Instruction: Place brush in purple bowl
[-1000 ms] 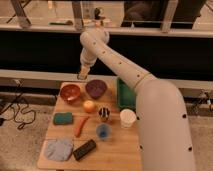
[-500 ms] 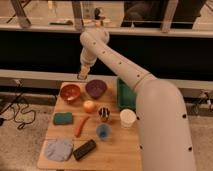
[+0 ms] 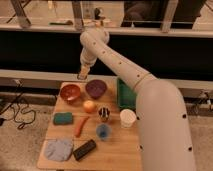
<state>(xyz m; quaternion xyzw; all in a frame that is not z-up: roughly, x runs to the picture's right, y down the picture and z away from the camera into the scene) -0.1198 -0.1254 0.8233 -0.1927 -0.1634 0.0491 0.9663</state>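
The white arm [image 3: 150, 100] rises from the near right, bends high over the far edge of the wooden surface [image 3: 117, 152], and descends to the tool [image 3: 83, 73]. The tool hangs just above that far edge, in line with the gap between the reddish-brown bowl [image 3: 70, 93] on the left and the purple bowl [image 3: 96, 89] on the right. A small pale tan piece at the tool's tip is judged to be part of the tool itself, with no brush seen in it. It is above the surface, left of and slightly beyond the purple bowl's rim, and not inside either bowl. It cannot be told whether the tool is clenched or released. Step in hand, as judged: the tool holds still beyond the bowls, with placement not yet done. Next move: keep the tool almost where it is, with no brush in it to place. Maintain clearance from the reddish-brown bowl, which sits about as close to the tool, and from the orange ball [image 3: 89, 105] just in front of the purple bowl.
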